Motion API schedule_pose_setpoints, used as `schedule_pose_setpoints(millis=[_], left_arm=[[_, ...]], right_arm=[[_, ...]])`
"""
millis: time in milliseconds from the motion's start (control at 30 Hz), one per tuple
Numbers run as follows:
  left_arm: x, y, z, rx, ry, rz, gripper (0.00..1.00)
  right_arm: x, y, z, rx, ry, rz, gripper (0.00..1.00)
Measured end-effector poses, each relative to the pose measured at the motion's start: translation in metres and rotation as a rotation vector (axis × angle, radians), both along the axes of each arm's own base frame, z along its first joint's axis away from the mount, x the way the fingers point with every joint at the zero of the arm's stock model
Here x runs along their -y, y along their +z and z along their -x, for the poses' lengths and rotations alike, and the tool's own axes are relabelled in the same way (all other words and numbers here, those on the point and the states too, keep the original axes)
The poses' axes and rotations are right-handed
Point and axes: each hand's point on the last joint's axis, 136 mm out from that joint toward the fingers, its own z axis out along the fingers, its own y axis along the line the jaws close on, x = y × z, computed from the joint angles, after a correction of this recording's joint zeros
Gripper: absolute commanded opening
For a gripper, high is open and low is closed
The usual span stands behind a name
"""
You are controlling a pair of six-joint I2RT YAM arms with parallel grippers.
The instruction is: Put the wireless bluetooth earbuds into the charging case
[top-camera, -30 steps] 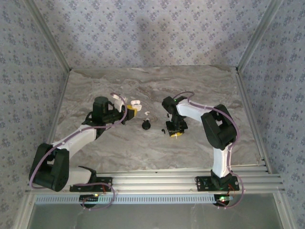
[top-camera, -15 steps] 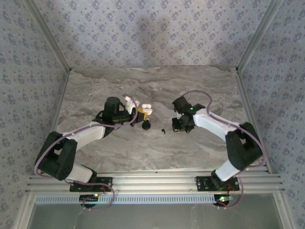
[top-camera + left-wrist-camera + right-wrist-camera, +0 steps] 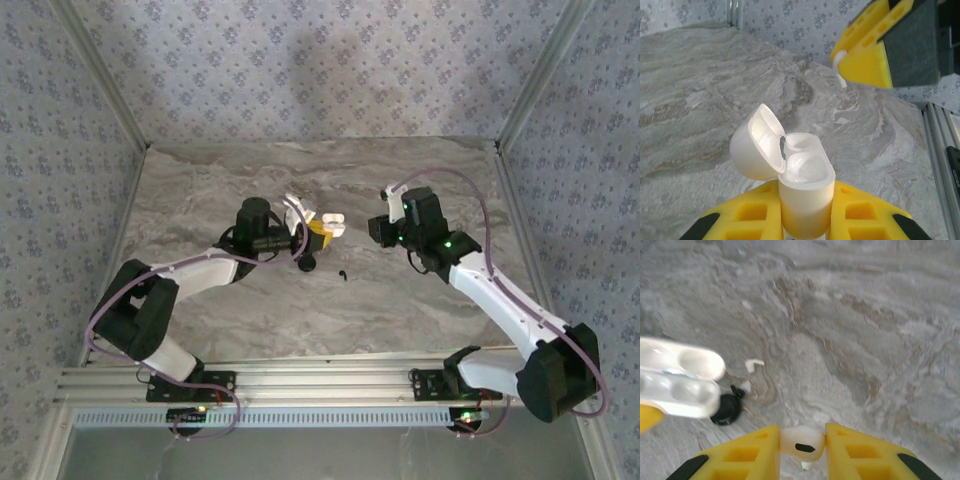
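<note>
The step in hand, as I judge it, is carrying a white earbud (image 3: 801, 440) to the open case (image 3: 805, 181) and seating it. The right gripper (image 3: 384, 228) has its jaws clamped on the bud's body, with the stem pointing down between the yellow fingers. The left gripper (image 3: 317, 232) is closed on the case's base and holds it off the table (image 3: 200, 180) with the lid swung back. To do this well, the right arm should travel toward 9 o'clock in the top view until the bud hangs over a well. It should then tilt so the stem lines up with that well's axis and descend slowly. The jaws should part only once the bud sits down. The left arm should keep the case rigid and its mouth turned toward the incoming bud. A misaligned stem would likely catch the rim or tip the case in its grip. The case is small, glossy and white, a rounded pebble shape, and both wells look empty from the right wrist. In that view it sits at 10 o'clock from the held bud. A loose bud (image 3: 754, 363) lies on the table at 11 o'clock, near a black item (image 3: 726, 410).
</note>
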Motion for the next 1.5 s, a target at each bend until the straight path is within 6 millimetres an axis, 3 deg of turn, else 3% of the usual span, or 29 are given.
schedule_pose_setpoints(millis=[300, 433, 733, 1067, 1500], left_arm=[[0.019, 0.023, 0.007, 0.177, -0.035, 0.045, 0.08], [0.021, 0.033, 0.002, 0.26, -0.012, 0.067, 0.08], [0.032, 0.034, 0.007, 0.316, -0.023, 0.072, 0.08], [0.032, 0.035, 0.004, 0.314, -0.007, 0.073, 0.09], [0.036, 0.038, -0.004, 0.269, 0.016, 0.116, 0.09]], right_arm=[[-0.011, 0.048, 0.007, 0.206, 0.085, -0.096, 0.28], [-0.015, 0.056, 0.013, 0.255, 0.115, -0.133, 0.28], [-0.025, 0.071, 0.012, 0.317, 0.162, -0.181, 0.28], [-0.03, 0.063, -0.004, 0.309, 0.172, -0.226, 0.28], [-0.022, 0.054, -0.012, 0.288, 0.159, -0.348, 0.29]])
